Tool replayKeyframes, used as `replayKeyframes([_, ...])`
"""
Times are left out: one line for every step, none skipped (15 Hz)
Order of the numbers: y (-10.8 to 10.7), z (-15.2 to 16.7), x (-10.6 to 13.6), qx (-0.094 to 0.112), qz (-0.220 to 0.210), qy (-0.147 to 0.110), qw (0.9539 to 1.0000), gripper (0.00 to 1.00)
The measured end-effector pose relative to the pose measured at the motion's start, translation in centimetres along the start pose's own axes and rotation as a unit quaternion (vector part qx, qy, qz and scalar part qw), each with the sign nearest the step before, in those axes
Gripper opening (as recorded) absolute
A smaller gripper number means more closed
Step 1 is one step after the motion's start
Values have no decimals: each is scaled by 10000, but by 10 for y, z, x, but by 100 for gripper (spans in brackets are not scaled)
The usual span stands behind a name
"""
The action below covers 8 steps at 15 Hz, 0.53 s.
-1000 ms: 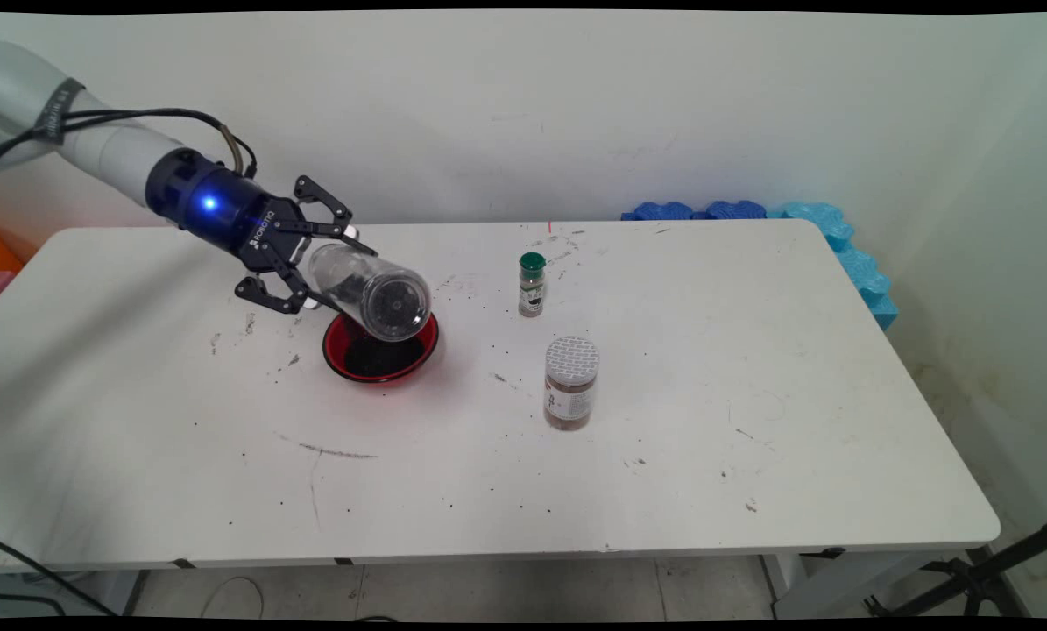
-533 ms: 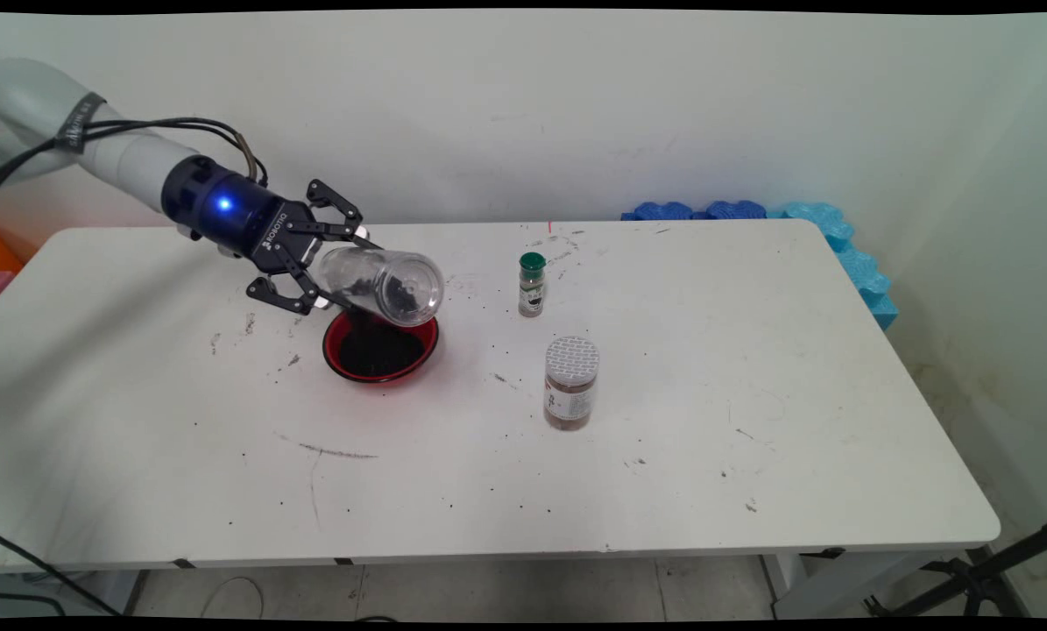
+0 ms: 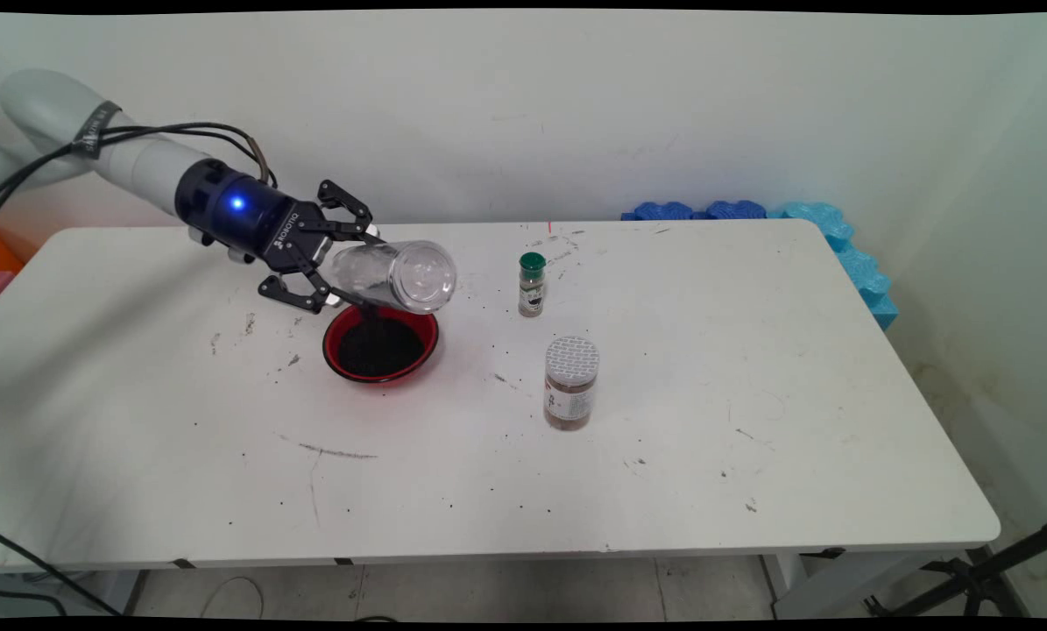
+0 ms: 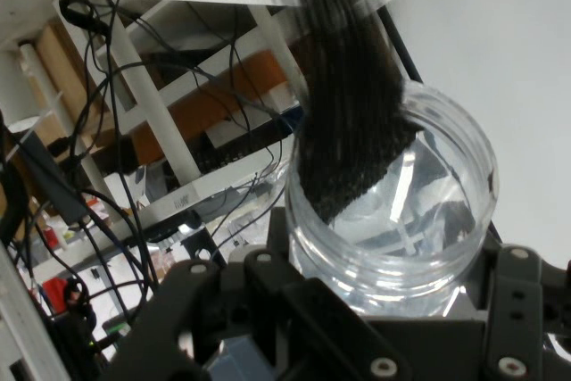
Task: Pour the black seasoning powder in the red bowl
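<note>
— Clear jar point(image 3: 396, 277): clamped near its mouth between both fingers of the gripper point(image 3: 335, 267), tipped mouth down, base toward the camera, directly above the red bowl point(image 3: 381, 345).

— Bowl contents?

— Dark granules. Standing right of the bowl: silver-lidded jar point(image 3: 570, 383) nearer, green-capped spice bottle point(image 3: 532, 285) farther back, well apart.

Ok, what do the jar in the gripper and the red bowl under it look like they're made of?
Jar: clear, glossy, probably plastic, though glass can't be ruled out; you see straight through the wall to the dark grains inside, and it shows bright highlights. Red bowl: translucent red with a shiny rim, likely plastic or glass; it holds dark granules.
</note>
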Motion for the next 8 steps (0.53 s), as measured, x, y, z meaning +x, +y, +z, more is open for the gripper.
replayKeyframes([0, 1, 1, -8, -22, -15, 10000, 0])
replayKeyframes([0, 1, 2, -16, -43, -27, 10000, 0])
replayKeyframes([0, 2, 3, -23, -60, -36, 10000, 0])
replayKeyframes([1, 3, 3, -31, -76, -46, 10000, 0])
replayKeyframes([1, 3, 4, -40, -90, -59, 9999, 0])
replayKeyframes([1, 4, 5, -52, -107, -72, 9999, 0])
replayKeyframes([2, 4, 5, -72, -136, -93, 9998, 0])
replayKeyframes([2, 4, 6, -94, -172, -118, 9997, 0])
